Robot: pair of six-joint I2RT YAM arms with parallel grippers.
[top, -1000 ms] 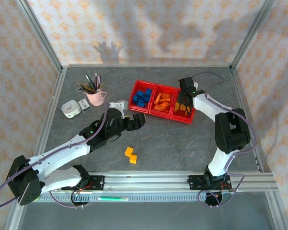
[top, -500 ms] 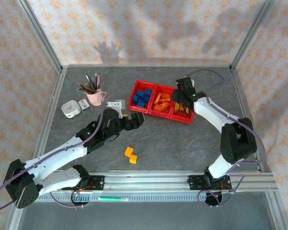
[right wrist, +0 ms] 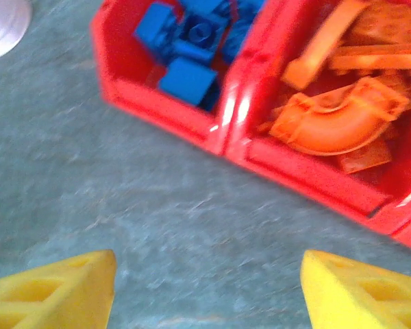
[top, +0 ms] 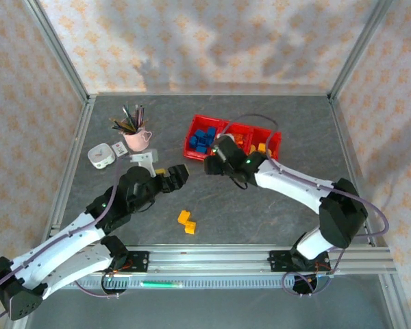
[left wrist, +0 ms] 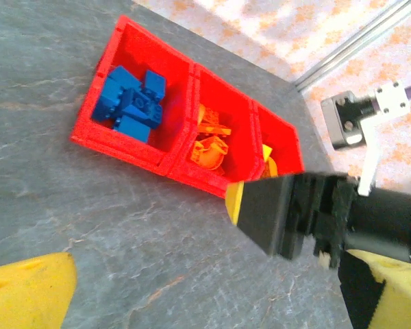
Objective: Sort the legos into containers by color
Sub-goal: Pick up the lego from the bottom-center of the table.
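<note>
**Top external view.** Row of three joined red bins [top: 190, 136] toward the back of the worktop [top: 288, 205], right of centre. Blue bricks [top: 204, 139] in the bin nearest the left edge, orange bricks [top: 238, 140] in the middle one, yellow bricks [top: 263, 147] in the one nearest the right edge. Two loose yellow-orange bricks [top: 186, 221] touching each other near the front edge, left of centre. Left gripper [top: 178, 176] between those bricks and the bins, apart from both. Right gripper [top: 211, 166] just in front of the bins, where the blue and middle bins meet, its arm crossing the middle bin. Pink cup of pens [top: 135, 137] and a small white device [top: 101, 155] toward the back left corner.

**Left wrist view.** Left gripper [left wrist: 202, 291] wide open, yellow fingertips [left wrist: 27, 291] far apart with bare worktop between. Bins beyond, holding blue, then orange, then yellow bricks along the row. One black, yellow-padded finger [left wrist: 277, 212] of the right gripper in front of the row's yellow end.

**Right wrist view.** Right gripper [right wrist: 205, 295] open, nothing between the yellow fingertips [right wrist: 55, 291], grey worktop below. Ahead, the blue bin and the middle bin, with an orange curved arch [right wrist: 335, 123] on top of the orange pile.
</note>
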